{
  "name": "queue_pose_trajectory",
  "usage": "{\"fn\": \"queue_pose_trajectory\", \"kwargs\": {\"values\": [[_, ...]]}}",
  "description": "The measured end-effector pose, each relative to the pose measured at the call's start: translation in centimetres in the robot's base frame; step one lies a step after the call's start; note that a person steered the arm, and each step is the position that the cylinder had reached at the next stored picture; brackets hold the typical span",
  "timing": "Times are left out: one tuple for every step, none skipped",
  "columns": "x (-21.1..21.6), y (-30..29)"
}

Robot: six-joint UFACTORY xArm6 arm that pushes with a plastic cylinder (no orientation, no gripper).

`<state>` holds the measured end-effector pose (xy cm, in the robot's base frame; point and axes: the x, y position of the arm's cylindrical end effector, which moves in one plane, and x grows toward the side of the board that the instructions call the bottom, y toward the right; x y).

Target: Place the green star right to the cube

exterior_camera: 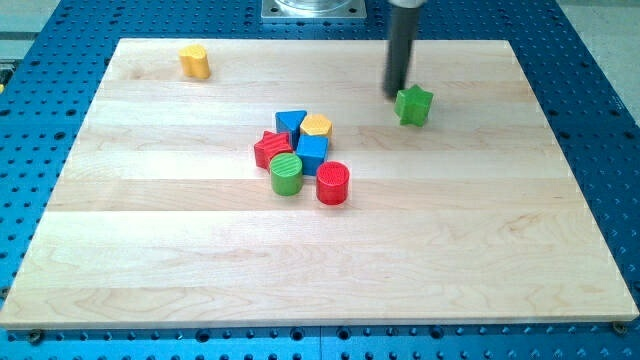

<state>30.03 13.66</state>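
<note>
The green star [414, 104] lies at the upper right of the wooden board [150, 250]. My tip [396, 95] stands just to the star's left, touching or nearly touching its upper left edge. The blue cube [312, 153] sits in a cluster at the board's middle, to the lower left of the star. Around the cube are a blue triangular block [291, 122], a yellow block [316, 126], a red star [271, 149], a green cylinder [286, 174] and a red cylinder [333, 184].
A yellow heart-shaped block stands alone near the board's upper left corner. The board rests on a blue perforated table [600, 120]. The arm's metal base [310, 8] shows at the view's top.
</note>
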Motion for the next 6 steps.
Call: {"fn": "queue_pose_trajectory", "kwargs": {"values": [[4.6,-2.0],[7.7,-3.2],[6.5,6.4],[10.2,3.8],[11.8,-1.8],[11.8,-5.5]]}}
